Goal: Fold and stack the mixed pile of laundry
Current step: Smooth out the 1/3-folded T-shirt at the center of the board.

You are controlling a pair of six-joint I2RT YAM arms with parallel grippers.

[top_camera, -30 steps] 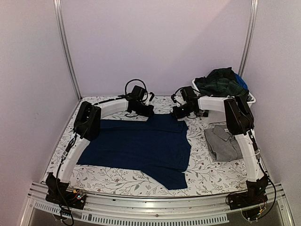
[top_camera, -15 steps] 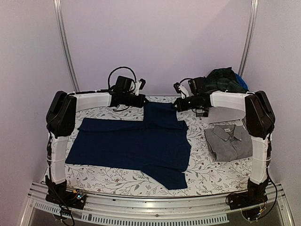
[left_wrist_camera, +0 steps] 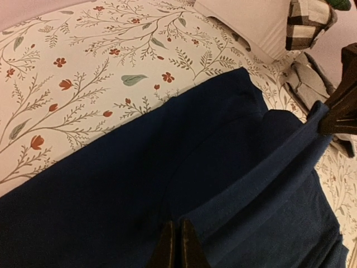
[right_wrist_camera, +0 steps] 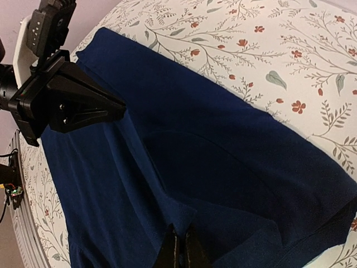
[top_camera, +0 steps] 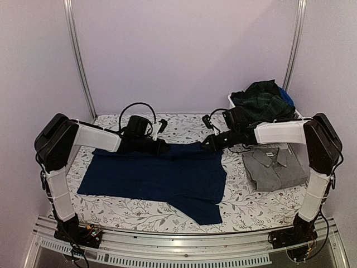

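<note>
Navy garment (top_camera: 167,176), far edge lifted

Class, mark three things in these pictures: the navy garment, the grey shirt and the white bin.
The navy garment (top_camera: 162,176), top view, middle of the spread cloth.
The grey shirt (top_camera: 273,170), top view, folded front below the collar.
The white bin (left_wrist_camera: 245,22), left wrist view, its side wall.

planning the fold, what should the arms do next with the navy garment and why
The left gripper and right gripper are each shut on the far edge of the navy garment, folded only partway over. Probably carry that edge toward the near hem, level, and lay it down before opening.
</note>
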